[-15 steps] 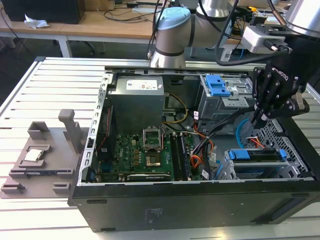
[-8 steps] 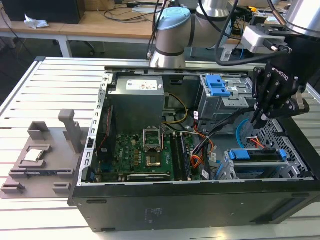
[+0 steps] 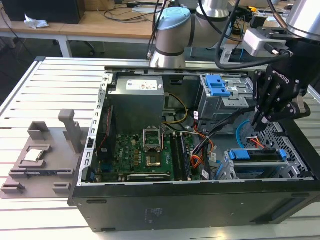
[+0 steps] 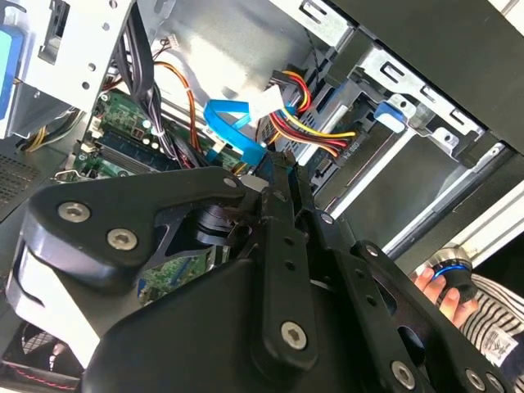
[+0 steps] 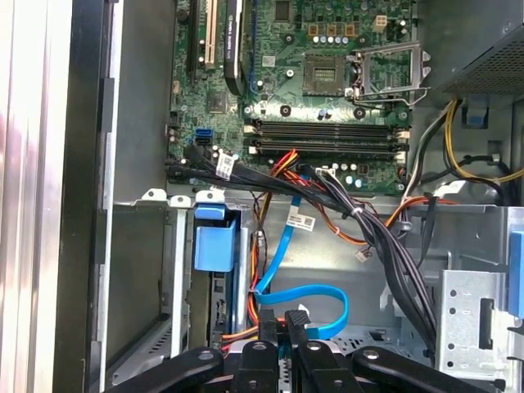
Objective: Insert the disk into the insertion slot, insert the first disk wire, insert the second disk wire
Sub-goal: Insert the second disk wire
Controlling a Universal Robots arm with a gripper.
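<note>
The disk (image 3: 260, 156), in its blue caddy (image 5: 214, 241), lies in the insertion slot (image 3: 295, 150), the silver perforated cage at the case's corner on the exterior view's right. The first disk wire (image 4: 315, 123), a red, yellow and black bundle, ends in a black connector sitting against the disk's end. The second disk wire (image 5: 327, 296) is a light-blue cable that loops back to my fingertips. My gripper (image 5: 282, 325) hangs just above the disk's connector end and is shut on that cable's plug. In the second wrist view the blue cable (image 4: 233, 131) runs right up to the gripper (image 4: 282, 160).
A thick black cable bundle (image 5: 360, 221) crosses the case beside the cage. The larger grey cage with a blue clip (image 3: 217, 85) and the power supply (image 3: 137, 102) stand at the back. A grey fixture (image 3: 45, 155) lies outside the case. A person's hand (image 4: 438, 282) is nearby.
</note>
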